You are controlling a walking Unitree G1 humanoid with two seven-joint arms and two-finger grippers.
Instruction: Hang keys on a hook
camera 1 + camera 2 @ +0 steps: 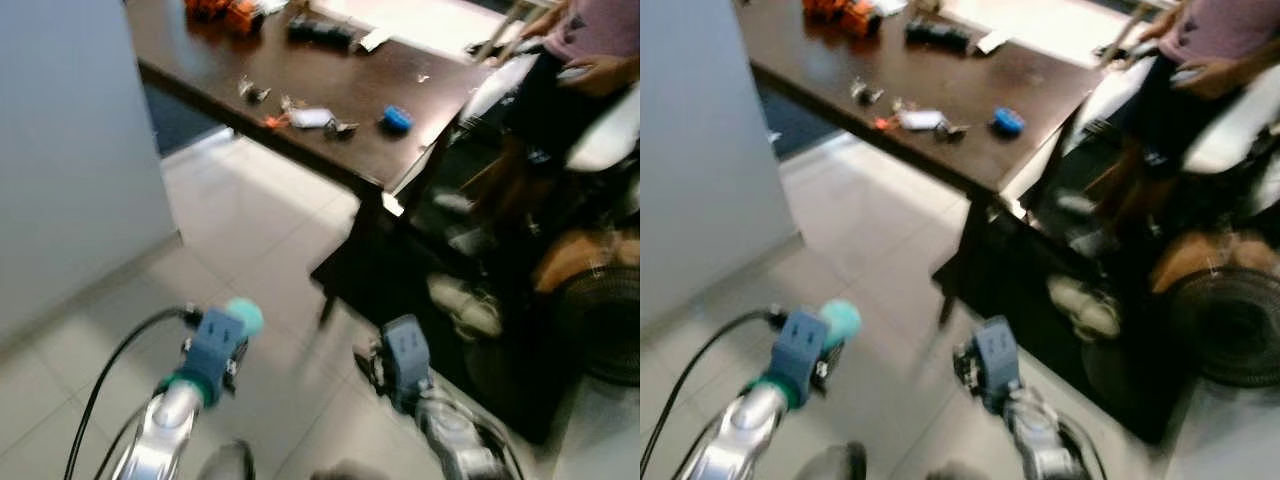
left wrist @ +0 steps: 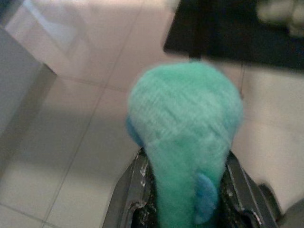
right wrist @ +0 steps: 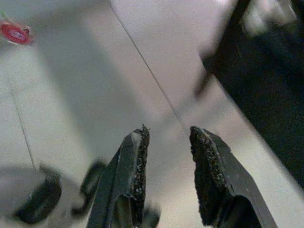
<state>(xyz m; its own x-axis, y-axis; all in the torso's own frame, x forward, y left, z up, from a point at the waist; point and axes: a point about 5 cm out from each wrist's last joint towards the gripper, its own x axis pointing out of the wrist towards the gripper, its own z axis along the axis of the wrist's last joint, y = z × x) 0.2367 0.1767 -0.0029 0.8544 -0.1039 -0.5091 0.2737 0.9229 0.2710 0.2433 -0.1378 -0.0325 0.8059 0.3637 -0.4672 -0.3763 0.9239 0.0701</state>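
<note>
Several small key bunches (image 1: pixel 312 118) lie near the front edge of the dark table (image 1: pixel 370 170), beside a blue fob (image 1: pixel 397 120); judged light, rigid, jangly, best taken by the ring or tag. No hook can be made out. Left gripper (image 2: pixel 187 156): clamped on a soft teal fuzzy ball (image 1: pixel 244 317), held low over the tiled floor (image 1: pixel 250 230). Right gripper (image 3: pixel 168 156): fingers apart, nothing between them. Obstacles: table leg (image 1: pixel 345 255), dark mat (image 1: pixel 400 290), a standing person (image 1: pixel 590 40) by the far corner, a fan (image 1: pixel 605 325).
</note>
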